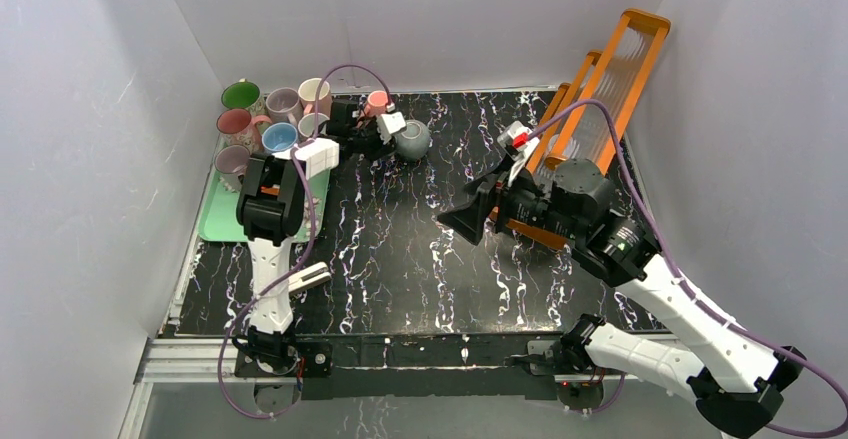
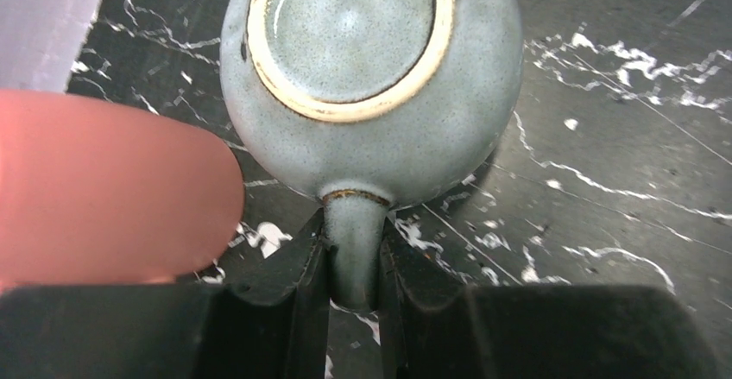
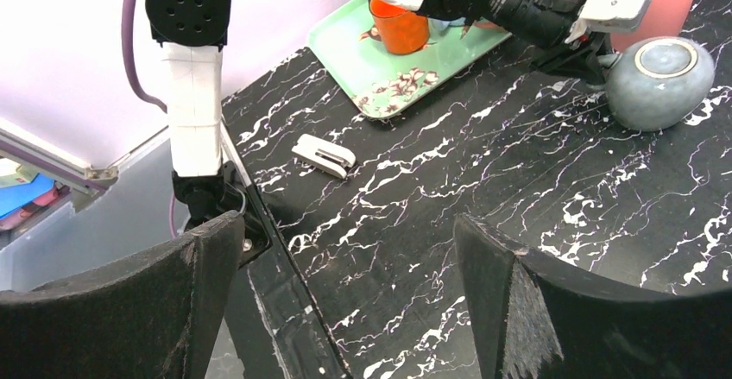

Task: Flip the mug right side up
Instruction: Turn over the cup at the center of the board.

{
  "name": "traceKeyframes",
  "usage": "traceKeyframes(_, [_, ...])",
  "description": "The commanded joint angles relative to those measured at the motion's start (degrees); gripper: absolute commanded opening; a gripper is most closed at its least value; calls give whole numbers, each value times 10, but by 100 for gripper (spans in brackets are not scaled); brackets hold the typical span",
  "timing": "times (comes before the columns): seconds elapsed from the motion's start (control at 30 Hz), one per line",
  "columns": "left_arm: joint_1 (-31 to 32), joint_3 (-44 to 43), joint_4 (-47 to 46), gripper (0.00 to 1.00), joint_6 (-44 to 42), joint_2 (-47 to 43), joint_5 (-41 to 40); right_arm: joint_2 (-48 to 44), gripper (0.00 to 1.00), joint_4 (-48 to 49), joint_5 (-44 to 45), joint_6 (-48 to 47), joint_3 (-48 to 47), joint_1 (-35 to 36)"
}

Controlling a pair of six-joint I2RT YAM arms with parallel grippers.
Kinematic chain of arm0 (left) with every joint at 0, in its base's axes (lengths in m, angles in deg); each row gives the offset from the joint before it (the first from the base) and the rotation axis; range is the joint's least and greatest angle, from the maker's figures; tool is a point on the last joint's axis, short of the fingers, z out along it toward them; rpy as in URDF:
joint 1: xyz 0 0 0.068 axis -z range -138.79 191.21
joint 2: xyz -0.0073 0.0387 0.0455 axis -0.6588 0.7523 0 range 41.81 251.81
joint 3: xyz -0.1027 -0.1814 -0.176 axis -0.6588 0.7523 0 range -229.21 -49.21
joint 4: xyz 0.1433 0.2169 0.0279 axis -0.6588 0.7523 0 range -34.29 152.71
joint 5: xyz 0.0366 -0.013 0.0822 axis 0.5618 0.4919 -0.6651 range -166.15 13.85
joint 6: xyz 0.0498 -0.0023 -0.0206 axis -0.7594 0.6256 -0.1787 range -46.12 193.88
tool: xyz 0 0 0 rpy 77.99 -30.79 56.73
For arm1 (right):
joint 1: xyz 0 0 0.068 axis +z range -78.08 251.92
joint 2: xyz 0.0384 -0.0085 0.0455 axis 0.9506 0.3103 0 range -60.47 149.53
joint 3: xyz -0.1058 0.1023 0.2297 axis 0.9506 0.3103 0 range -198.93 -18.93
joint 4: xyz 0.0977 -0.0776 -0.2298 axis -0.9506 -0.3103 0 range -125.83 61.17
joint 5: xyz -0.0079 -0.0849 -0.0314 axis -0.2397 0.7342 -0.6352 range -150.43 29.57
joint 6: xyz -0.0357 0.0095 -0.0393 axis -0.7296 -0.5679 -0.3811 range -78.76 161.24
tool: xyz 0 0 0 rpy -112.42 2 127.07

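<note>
One mug point(image 1: 412, 140) base-up at the table's point(image 1: 400, 259) 12 o'clock | left gripper point(image 2: 354, 267) clamped on its handle point(image 2: 354, 232), at the mug's 6 o'clock in the wrist view, probably to flip it by rolling the wrist | pink mug point(image 2: 104, 189) crowds 9 o'clock | right gripper point(image 3: 345, 258) spread wide, empty, parked clear just 3 o'clock of centre

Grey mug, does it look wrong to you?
Yes. The grey mug is upside down on the black table, its base ring facing up, while the mugs on the green tray stand upright. The left tool pinches its handle.
</note>
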Motion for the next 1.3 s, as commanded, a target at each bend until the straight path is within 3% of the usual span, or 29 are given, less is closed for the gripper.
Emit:
traceKeyframes(0.0, [5, 27, 12, 0, 32, -86, -7, -12, 99, 13, 6, 12, -1, 1])
traceKeyframes(0.3, [4, 121, -43, 0, 182, -192, -39, -4, 99, 10, 26, 56, 18, 2])
traceKeyframes(0.6, [5, 192, -37, 0, 309, -300, -90, -7, 99, -3, 70, 75, 35, 2])
traceKeyframes(0.87, [6, 226, 52, 0, 454, -383, -164, 11, 99, 14, 76, 61, 47, 2])
traceKeyframes(1.27, [5, 224, 192, 0, 596, -502, -178, 88, 98, 66, 66, -55, 38, 2])
